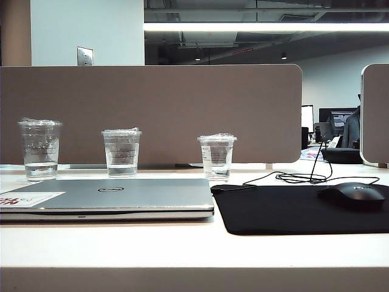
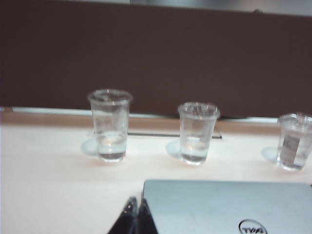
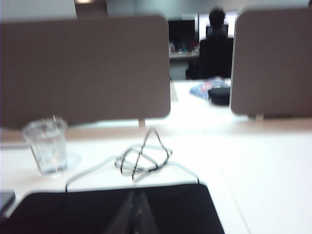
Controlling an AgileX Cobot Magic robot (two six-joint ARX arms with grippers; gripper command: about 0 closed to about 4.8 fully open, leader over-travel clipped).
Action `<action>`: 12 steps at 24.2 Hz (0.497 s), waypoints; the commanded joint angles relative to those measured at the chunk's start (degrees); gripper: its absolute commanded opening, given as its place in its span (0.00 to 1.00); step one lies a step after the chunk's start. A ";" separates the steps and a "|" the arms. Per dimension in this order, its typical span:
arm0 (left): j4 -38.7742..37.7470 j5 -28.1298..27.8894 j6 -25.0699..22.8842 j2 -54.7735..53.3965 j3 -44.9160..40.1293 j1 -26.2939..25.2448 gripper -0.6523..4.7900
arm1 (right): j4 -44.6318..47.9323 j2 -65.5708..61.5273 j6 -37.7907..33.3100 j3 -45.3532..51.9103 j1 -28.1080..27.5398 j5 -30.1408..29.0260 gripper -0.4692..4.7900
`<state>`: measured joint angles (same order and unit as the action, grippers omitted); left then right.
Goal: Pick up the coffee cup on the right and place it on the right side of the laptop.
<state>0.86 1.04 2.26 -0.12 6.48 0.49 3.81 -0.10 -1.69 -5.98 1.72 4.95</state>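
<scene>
My right gripper [image 3: 136,214] and left gripper [image 2: 136,217] sit closed, empty; I risk grabbing 1 of 2 unlabelled cups [image 1: 121,152] instead of the coffee cup [image 1: 217,156].

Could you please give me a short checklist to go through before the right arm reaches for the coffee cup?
1. Target identified: the coffee cup, rightmost of three, white label strip. Ok.
2. Cup upright and lidded, standing apart from the ridged cups. Ok.
3. Right gripper open for the grasp: fingers together, high over the table. Not ok.
4. Left gripper out of the way: shut, by the laptop corner. Ok.
5. Spot right of the laptop free: mouse pad, cable and mouse lie there. Not ok.
6. Cup's weight or lid seal. Cannot tell.
</scene>
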 commanded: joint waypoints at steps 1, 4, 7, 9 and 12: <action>-2.51 0.02 2.91 -0.07 3.30 -0.04 0.11 | -2.84 -0.15 0.20 -3.72 0.04 0.09 0.08; -6.03 0.28 3.34 -0.09 5.90 -0.04 0.11 | -5.35 -0.76 0.20 -6.71 0.04 -0.11 0.08; -8.72 0.33 4.22 -0.68 8.41 -0.04 0.11 | -5.46 -2.97 0.20 -9.25 0.04 -2.60 0.08; -9.20 1.46 4.35 -1.55 9.44 -0.04 0.11 | -5.22 -4.55 0.22 -10.32 0.04 -3.85 0.08; -8.98 3.26 5.20 -3.67 10.86 -0.04 0.11 | -4.72 -7.15 0.22 -11.89 0.13 -4.09 0.08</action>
<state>-8.82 2.96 6.63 -2.83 16.51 0.49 -2.50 -6.37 -1.69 -16.95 1.74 1.19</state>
